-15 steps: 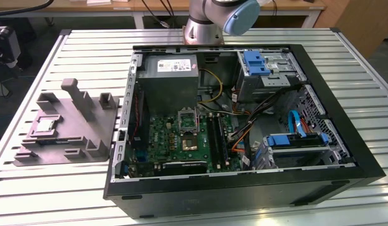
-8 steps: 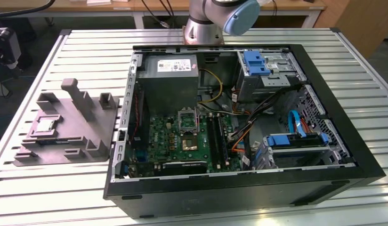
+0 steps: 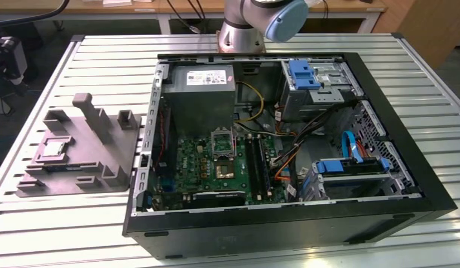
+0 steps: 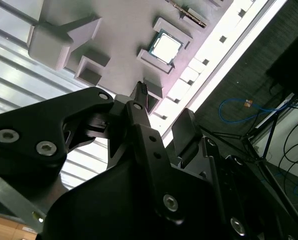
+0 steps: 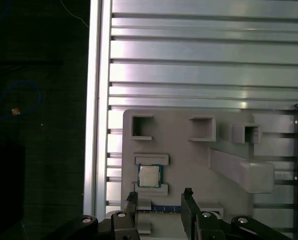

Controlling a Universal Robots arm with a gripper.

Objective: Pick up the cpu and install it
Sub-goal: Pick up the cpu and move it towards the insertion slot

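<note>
My claw [image 5: 159, 198] sat closest to the lens, its two fingers [image 5: 131, 201] apart and nothing between them. Just beyond the tips the cpu [image 5: 149, 175] lay flat in its pocket on the grey tray [image 5: 188, 165], silver top up, untouched. It looked a little nearer one finger's line than the other. I judged that a straight descent could land a tip on the raised ribs [image 5: 151, 160] flanking it, or shove the chip askew and pinch only a corner. A tilted hold might then slip over the slatted table [image 5: 198, 65]. In the exterior view the open computer case [image 3: 290, 223] stood right beside the tray.
</note>
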